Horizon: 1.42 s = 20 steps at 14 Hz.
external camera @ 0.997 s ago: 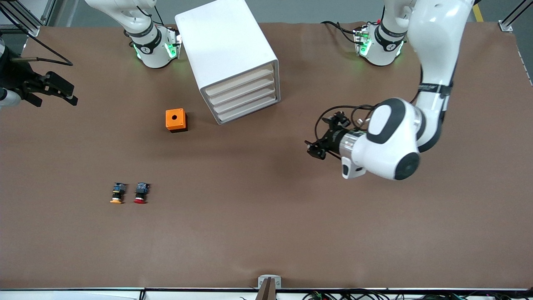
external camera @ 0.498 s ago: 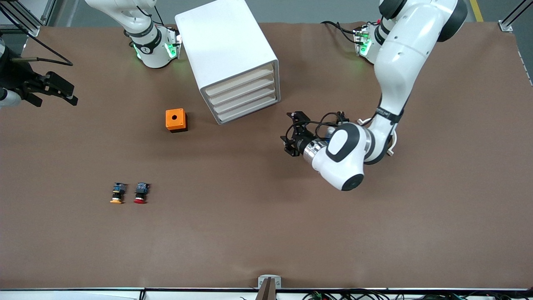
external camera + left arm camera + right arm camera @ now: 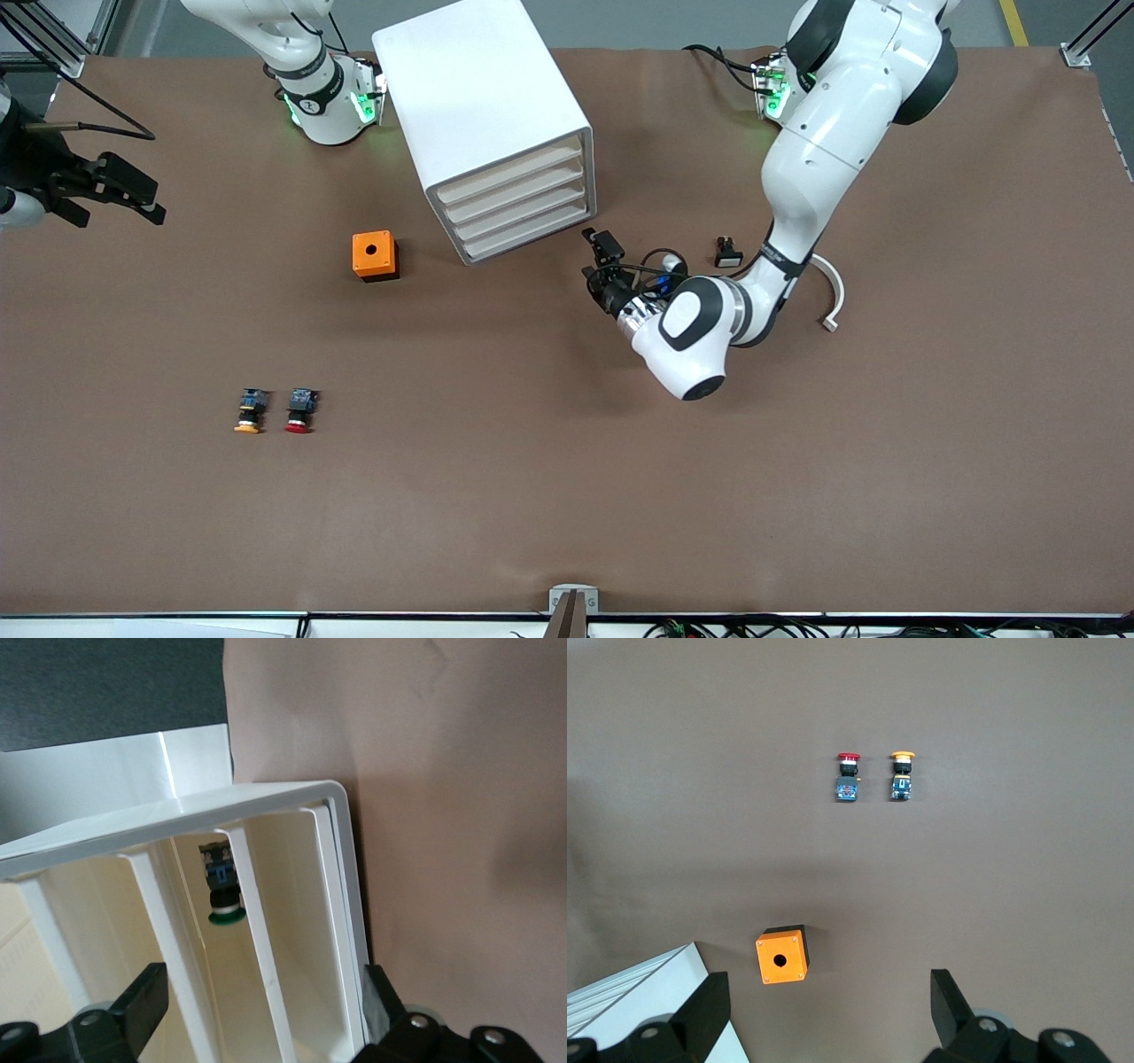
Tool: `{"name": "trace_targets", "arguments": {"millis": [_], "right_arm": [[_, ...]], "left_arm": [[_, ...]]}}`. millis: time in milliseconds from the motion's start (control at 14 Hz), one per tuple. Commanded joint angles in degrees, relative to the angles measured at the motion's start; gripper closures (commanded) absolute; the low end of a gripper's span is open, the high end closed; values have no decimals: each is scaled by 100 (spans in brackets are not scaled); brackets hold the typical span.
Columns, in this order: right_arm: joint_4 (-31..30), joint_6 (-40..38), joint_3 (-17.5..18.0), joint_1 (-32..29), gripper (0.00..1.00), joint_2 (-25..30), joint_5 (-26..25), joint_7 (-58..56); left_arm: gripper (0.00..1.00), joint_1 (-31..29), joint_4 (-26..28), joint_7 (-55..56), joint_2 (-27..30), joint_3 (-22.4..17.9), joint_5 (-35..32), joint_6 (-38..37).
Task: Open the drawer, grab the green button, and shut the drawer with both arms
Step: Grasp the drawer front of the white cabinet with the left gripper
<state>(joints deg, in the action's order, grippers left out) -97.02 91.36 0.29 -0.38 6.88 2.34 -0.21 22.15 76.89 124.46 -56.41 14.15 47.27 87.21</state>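
The white cabinet stands at the robots' edge of the table, its four pale drawers open at the front. My left gripper hovers low just in front of the drawers, at the corner toward the left arm's end. In the left wrist view it is open, facing the drawer fronts. The green-capped button shows through a gap inside one drawer, partly hidden by a white rail. My right gripper waits open over the table's right-arm end, also in its wrist view.
An orange box with a hole sits beside the cabinet. The red-capped and yellow-capped buttons lie nearer the camera. A small black part and a white curved piece lie by the left arm.
The left arm has swung toward the cabinet and brought its gripper up to the drawer fronts, uncovering the small black part and the white curved piece. The right arm has not moved.
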Motion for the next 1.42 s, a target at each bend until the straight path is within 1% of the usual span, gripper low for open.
{"name": "trace_targets", "arguments": {"millis": [0, 71, 142, 356, 498, 641, 783, 854, 997, 1210, 1281, 1353], "right_arm": [[25, 5, -11, 2, 0, 103, 74, 4], [78, -13, -11, 2, 0, 86, 65, -5], [113, -39, -11, -6, 0, 68, 65, -5], [122, -39, -11, 2, 0, -116, -6, 47], [149, -30, -11, 2, 0, -475, 3, -5], [158, 48, -11, 2, 0, -600, 3, -5], [332, 93, -11, 11, 0, -924, -14, -14], [351, 127, -20, -15, 0, -1004, -23, -5], [360, 172, -37, -85, 0, -1363, -23, -5], [360, 198, -46, -129, 0, -1417, -41, 3], [360, 198, -46, -121, 0, -1409, -32, 21], [360, 198, -38, -95, 0, -1409, -14, 82]], "left_arm": [[34, 157, 1, 166, -54, 0, 116, -169], [44, 245, 36, 158, -54, 26, 116, -195], [48, 280, 106, 158, -54, 26, 116, -221], [53, 403, 352, 149, -63, 26, 116, -222], [54, 500, 466, 149, -63, 35, 133, -292], [55, 632, 546, 149, -63, 44, 160, -362], [57, 729, 555, 140, -63, 44, 160, -415], [60, 746, 555, 140, -63, 44, 160, -424], [68, 817, 546, 140, -116, 44, 160, -424], [82, 843, 528, 140, -125, 43, 169, -415], [86, 826, 528, 149, -125, 35, 177, -415], [87, 808, 528, 149, -116, 35, 247, -415]]}}
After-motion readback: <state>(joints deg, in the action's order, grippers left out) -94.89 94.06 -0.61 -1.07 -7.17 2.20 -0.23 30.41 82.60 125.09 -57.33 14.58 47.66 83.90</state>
